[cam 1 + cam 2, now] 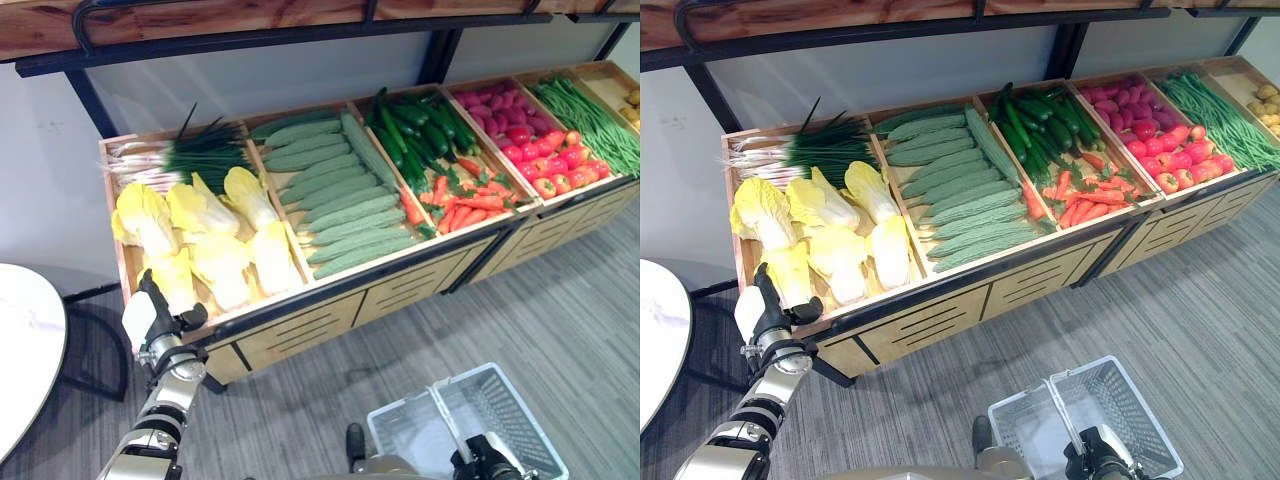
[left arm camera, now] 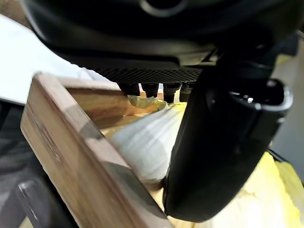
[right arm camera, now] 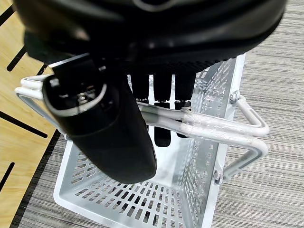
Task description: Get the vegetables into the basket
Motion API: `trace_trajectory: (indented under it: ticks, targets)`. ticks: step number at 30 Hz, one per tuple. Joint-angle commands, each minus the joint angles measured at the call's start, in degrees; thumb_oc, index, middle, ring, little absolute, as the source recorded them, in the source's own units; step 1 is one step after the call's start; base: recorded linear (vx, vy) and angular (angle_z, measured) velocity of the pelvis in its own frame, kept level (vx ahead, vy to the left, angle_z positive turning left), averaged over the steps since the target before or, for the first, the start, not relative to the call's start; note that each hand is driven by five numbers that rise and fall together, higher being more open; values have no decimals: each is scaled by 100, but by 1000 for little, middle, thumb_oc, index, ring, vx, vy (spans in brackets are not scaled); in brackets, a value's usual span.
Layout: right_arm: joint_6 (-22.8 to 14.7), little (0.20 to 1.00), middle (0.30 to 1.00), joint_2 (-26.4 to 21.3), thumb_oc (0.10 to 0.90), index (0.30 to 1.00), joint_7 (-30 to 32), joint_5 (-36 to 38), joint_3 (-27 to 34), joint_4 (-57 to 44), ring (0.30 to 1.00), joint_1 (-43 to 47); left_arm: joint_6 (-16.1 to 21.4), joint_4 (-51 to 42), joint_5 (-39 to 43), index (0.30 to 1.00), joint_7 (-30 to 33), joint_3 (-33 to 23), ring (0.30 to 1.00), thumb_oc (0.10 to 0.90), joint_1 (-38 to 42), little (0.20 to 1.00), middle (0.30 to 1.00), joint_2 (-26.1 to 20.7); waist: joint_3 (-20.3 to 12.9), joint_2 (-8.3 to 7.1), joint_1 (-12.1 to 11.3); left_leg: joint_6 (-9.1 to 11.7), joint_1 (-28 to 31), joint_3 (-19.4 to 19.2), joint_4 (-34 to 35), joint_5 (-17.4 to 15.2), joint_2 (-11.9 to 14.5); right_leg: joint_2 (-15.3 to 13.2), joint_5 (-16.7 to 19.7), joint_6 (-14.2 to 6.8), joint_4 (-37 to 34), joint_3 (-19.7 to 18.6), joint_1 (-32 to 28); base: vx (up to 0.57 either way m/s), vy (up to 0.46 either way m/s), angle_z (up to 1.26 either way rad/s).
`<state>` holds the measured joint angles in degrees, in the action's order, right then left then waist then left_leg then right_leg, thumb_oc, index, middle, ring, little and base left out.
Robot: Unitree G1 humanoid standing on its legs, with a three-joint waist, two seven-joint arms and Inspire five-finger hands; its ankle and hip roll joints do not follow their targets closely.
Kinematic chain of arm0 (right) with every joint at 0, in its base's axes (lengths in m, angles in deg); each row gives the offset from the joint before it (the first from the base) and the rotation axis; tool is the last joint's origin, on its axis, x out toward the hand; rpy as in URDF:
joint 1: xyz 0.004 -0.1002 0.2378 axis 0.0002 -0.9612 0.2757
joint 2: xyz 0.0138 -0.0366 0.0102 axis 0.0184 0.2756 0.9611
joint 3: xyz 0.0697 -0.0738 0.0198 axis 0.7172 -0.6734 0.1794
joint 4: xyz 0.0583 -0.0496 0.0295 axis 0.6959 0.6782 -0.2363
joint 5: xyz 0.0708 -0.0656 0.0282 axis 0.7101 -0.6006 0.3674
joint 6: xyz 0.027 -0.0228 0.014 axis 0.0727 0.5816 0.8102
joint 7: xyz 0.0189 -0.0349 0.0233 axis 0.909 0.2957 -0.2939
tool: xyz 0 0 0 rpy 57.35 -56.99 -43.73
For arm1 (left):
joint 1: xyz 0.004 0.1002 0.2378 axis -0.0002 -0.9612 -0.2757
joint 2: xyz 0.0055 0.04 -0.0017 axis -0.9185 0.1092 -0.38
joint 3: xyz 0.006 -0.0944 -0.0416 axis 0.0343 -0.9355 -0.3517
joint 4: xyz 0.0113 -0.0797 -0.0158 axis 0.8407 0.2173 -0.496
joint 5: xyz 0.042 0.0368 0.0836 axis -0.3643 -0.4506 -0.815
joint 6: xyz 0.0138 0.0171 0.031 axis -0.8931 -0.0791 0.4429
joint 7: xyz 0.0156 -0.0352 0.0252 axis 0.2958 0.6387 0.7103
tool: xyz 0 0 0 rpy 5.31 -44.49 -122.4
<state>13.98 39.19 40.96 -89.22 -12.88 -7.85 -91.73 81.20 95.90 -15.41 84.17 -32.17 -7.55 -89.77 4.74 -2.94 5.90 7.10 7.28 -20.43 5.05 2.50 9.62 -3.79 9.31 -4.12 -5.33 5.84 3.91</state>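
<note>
Right now the left hand point(image 1: 150, 318) hovers at the front lip of the slanted wooden display shelf point(image 2: 71, 156), fingers relaxed and empty just above a pale yellow-white napa cabbage point(image 2: 147, 142). A low approach could knock that wooden edge — or the leafy head could slip from a shallow grasp. The right hand point(image 3: 156, 85) is curled round the handles of the white plastic basket point(image 1: 500, 410), which holds no vegetables yet.
</note>
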Motion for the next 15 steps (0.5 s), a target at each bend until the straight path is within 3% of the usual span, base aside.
trace_trajectory:
  ticks: [1, 2, 3, 4, 11, 15]
  targets:
    - [-31, 300, 300, -299, 400, 300, 186, -174, -233, 87, 300, 330, -37, 767, 792, 948, -25, -510, 948, 863, 341, 948, 948, -213, 123, -167, 18, 143, 140, 377, -5, -270, 169, -525, -142, -659, 33, 27, -214, 0, 0, 0]
    - [-15, 300, 300, -318, 400, 300, 169, -171, -231, 110, 300, 352, -14, 927, 1018, 747, -174, -522, 747, 720, 364, 747, 747, -160, 117, -159, 23, 143, 145, 379, -5, -267, 167, -523, -140, -658, 33, 26, -219, 0, 0, 0]
    - [-16, 300, 300, -319, 400, 300, 168, -171, -230, 110, 300, 354, -6, 938, 1025, 407, -179, -519, 407, 476, 372, 407, 407, -163, 120, -157, 23, 143, 146, 380, -5, -267, 168, -523, -141, -658, 33, 27, -220, 0, 0, 0]
    - [16, 300, 300, -335, 400, 300, 148, -174, -241, 86, 300, 370, 17, 944, 1205, 300, -290, -503, 300, 400, 397, 300, 300, -139, 112, -147, 32, 144, 152, 377, -5, -265, 162, -521, -138, -656, 33, 21, -230, 0, 0, 0]
    - [54, 300, 300, -373, 400, 300, 139, -193, -244, 61, 300, 409, 23, 874, 1352, 300, -561, -302, 300, 400, 479, 300, 300, -67, 115, -117, 48, 149, 158, 386, -5, -259, 162, -520, -128, -651, 33, 38, -256, 0, 0, 0]
    - [80, 300, 300, -375, 400, 300, 131, -226, -222, 65, 300, 413, 126, 185, 1452, 300, -466, -313, 300, 400, 543, 300, 300, -87, 112, -107, 33, 145, 164, 402, -5, -259, 168, -530, -130, -653, 33, 70, -278, 0, 0, 0]
